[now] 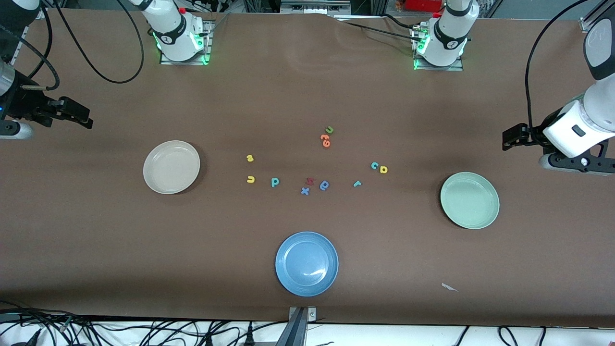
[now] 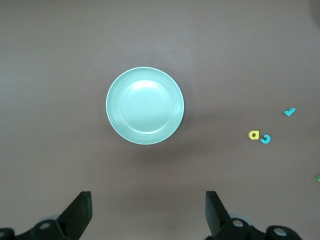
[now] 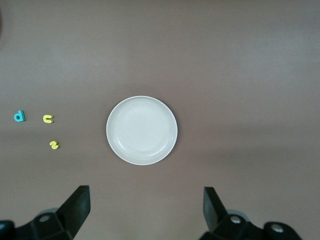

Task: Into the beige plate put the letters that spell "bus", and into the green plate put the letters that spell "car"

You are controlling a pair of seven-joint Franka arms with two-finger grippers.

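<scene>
The beige plate point(image 1: 171, 166) point(image 3: 142, 130) lies empty toward the right arm's end. Beside it lie the yellow "s" point(image 1: 250, 158) point(image 3: 54, 145), yellow "u" point(image 1: 250, 179) point(image 3: 48, 119) and teal "b" point(image 1: 275, 182) point(image 3: 19, 116). The green plate point(image 1: 469, 200) point(image 2: 145, 105) lies empty toward the left arm's end, with the teal "c" point(image 1: 374, 166) point(image 2: 265, 139), yellow "a" point(image 1: 383, 169) point(image 2: 254, 134) and teal "r" point(image 1: 357, 183) point(image 2: 289, 111) beside it. My right gripper point(image 1: 80, 116) point(image 3: 145, 212) and left gripper point(image 1: 510, 138) point(image 2: 148, 215) hang open and empty, high over the table ends.
A blue plate point(image 1: 306, 264) lies nearest the front camera, mid-table. Between the letter groups lie a red letter point(image 1: 310, 181), a blue "x" point(image 1: 304, 191) and a blue round letter point(image 1: 325, 185). Farther off lie a green "u" point(image 1: 329, 129) and orange letters point(image 1: 325, 140).
</scene>
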